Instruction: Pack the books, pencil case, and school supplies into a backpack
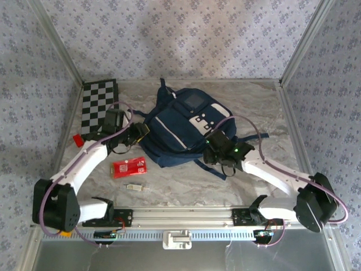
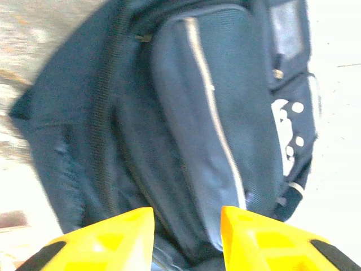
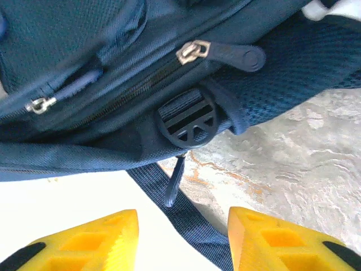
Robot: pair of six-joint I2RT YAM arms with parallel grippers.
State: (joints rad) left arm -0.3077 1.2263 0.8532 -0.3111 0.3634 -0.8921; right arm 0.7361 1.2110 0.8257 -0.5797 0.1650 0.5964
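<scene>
The navy backpack [image 1: 183, 127] lies flat mid-table, front pocket with pale buckle patches facing up. My left gripper [image 1: 138, 132] is at its left edge, open; in the left wrist view its yellow fingers [image 2: 113, 240] straddle dark fabric of the backpack [image 2: 214, 124]. My right gripper [image 1: 211, 144] is at the backpack's near right side, open [image 3: 183, 240], over a dark strap [image 3: 192, 226], just short of a black buckle [image 3: 189, 121] and a zipper pull [image 3: 194, 52]. The red pencil case [image 1: 129, 167] and the pale stick [image 1: 134, 187] lie on the table near left. The books are out of view.
A black-and-white chequered board [image 1: 100, 107] lies at the far left, with a tiny red block [image 1: 78, 139] in front of it. Patterned walls close in the table on three sides. A metal rail [image 1: 180, 215] runs along the near edge.
</scene>
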